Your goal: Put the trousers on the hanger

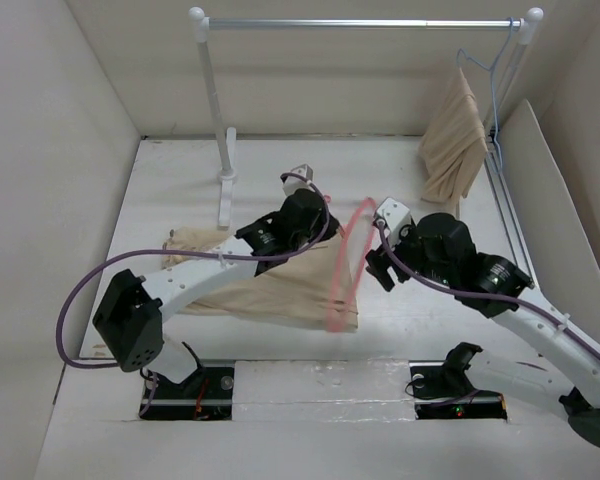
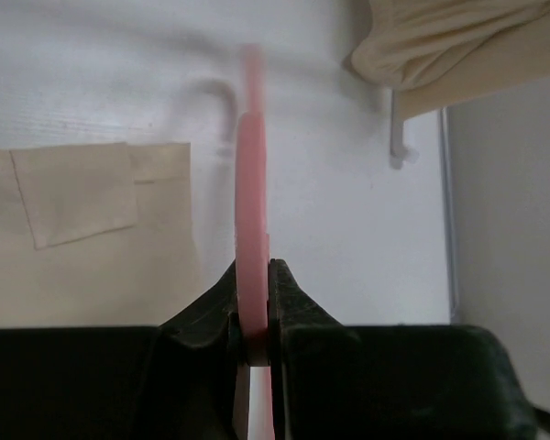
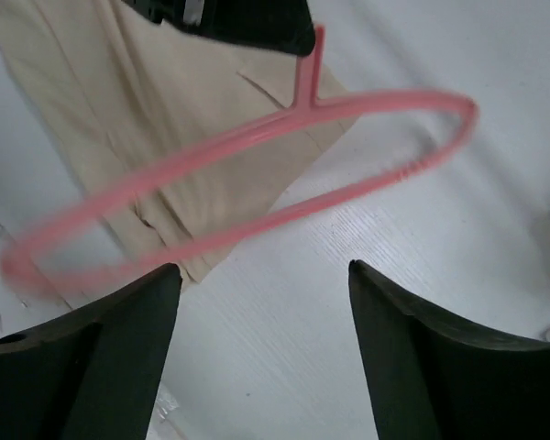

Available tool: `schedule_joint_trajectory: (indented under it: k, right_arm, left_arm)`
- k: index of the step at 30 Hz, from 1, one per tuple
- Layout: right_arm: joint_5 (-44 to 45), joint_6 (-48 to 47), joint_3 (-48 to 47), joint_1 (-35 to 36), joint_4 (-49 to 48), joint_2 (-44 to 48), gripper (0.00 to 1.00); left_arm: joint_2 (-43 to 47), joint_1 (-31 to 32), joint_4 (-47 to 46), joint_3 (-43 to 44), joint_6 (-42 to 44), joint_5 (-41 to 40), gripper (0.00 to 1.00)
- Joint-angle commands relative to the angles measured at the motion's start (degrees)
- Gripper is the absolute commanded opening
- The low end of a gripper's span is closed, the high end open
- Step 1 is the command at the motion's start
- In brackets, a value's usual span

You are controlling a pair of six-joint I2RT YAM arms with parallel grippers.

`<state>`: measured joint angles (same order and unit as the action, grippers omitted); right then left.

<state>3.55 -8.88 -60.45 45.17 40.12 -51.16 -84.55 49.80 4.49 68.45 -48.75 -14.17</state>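
Hanger is clamped edge-on in the left claw just over the trousers laid flat on the desk, right claw is spread wide and empty beside it, so threading is judged pending: a trouser leg must be lifted and fed through.

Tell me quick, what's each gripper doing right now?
Left gripper: closed on the pink hanger.
Right gripper: open, holding nothing.
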Motion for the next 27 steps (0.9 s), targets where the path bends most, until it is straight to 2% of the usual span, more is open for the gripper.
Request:
schedule_joint_trajectory:
  k: [1,3,5,8,10,11,12,13,16,17,23,26,27]
  right_arm:
    - [-12.14,-1.66,1.82,-2.80,-7.24,0.44,0.81]
    - [-19.52,-3.59,2.00,-5.26,-7.77,-0.26,0.89]
    - [-25.57,-4.47,2.61,-5.96,-8.73,-0.87,0.92]
    - [-24.40,-4.21,4.54,-5.97,-9.61,-0.53,0.90]
    - [-23.42,-3.42,7.60,-6.67,-12.15,-0.09,0.68]
    - [-24.55,-2.46,11.45,-7.37,-16.35,-0.08,0.50]
    - [-25.51,-2.28,12.97,-7.98,-18.13,-0.87,0.11]
    - [-25.87,-1.93,14.46,-8.51,-19.45,-1.66,0.00]
    - [-24.30,-0.61,17.98,-9.13,-23.40,-4.39,0.00]
    - [-23.08,0.70,20.60,-9.13,-30.21,-5.35,0.00]
    - [-25.69,0.45,23.18,-12.81,-36.95,-11.33,0.03]
    - [-27.71,-0.69,23.53,-13.88,-39.13,-12.56,0.22]
    - [-28.59,-0.96,23.79,-15.71,-39.59,-13.00,0.33]
  left_arm:
    - [1.85,1.79,-5.62,-5.58,-1.17,4.15,0.00]
    - [2.55,1.79,-6.86,-8.05,-2.05,4.86,0.00]
    - [2.73,1.79,-8.53,-10.78,-2.49,4.68,0.00]
    - [2.20,1.79,-7.13,-10.70,-3.36,4.42,0.00]
    - [1.94,2.32,-6.34,-11.57,-4.59,4.16,0.00]
    - [1.76,3.71,-5.73,-11.75,-5.38,3.20,0.00]
    - [1.41,4.33,-5.11,-12.02,-6.95,2.40,0.00]
    - [1.32,4.34,-4.58,-12.28,-7.75,1.70,0.00]
    - [1.06,5.04,-3.35,-12.72,-9.87,-1.20,0.00]
    - [0.80,5.04,-3.87,-12.98,-10.31,-4.08,0.00]
    - [0.79,6.35,-6.68,-16.06,-14.43,-9.44,0.00]
    - [2.29,6.98,-8.62,-18.87,-17.15,-13.05,0.00]
    - [2.55,7.59,-9.23,-19.66,-18.21,-13.94,0.00]
